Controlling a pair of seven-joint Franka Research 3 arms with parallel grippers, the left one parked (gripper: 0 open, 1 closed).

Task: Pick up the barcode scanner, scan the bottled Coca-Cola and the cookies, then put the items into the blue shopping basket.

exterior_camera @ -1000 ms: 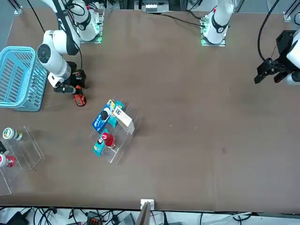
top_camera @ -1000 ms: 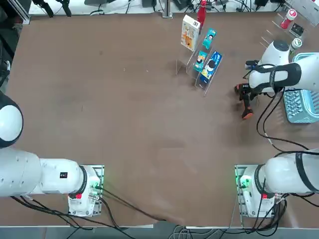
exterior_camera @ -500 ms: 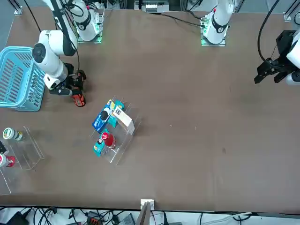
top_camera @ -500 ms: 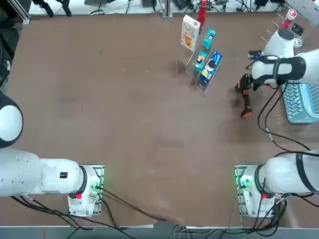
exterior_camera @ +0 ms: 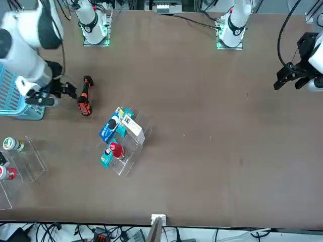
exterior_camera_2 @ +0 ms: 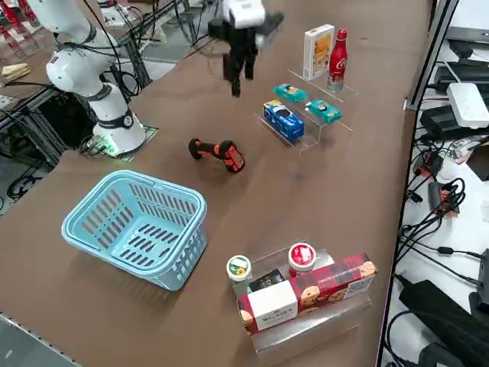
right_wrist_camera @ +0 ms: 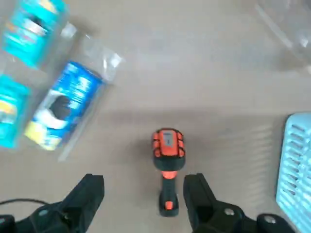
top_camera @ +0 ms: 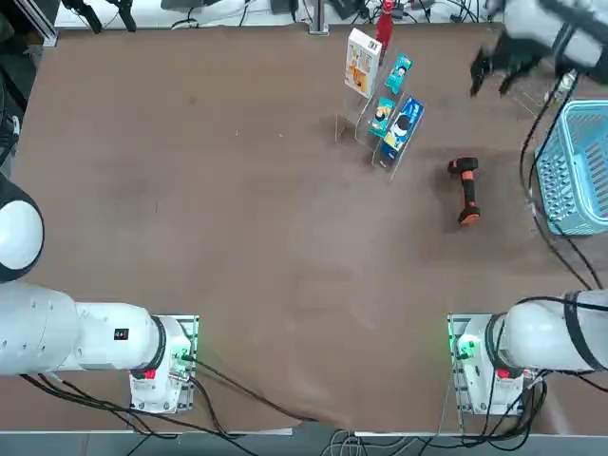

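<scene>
Hovering high above tabletop (top_camera: 237, 237), right pincer (right_wrist_camera: 143, 194) is being held wide apart, empty. Barcode scanner (top_camera: 465, 189) is lying flat between product rack (top_camera: 385, 123) and blue shopping basket (top_camera: 576, 166), directly beneath pincer, having just been let go.

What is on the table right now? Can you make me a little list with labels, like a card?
scanner: barcode scanner lying on the table, nothing holding it
robot hand: right gripper open and empty, up in the air above the table
basket: blue shopping basket empty
cola: bottled Coca-Cola standing on the clear rack
cookies: white box of cookies upright beside the bottle
</scene>
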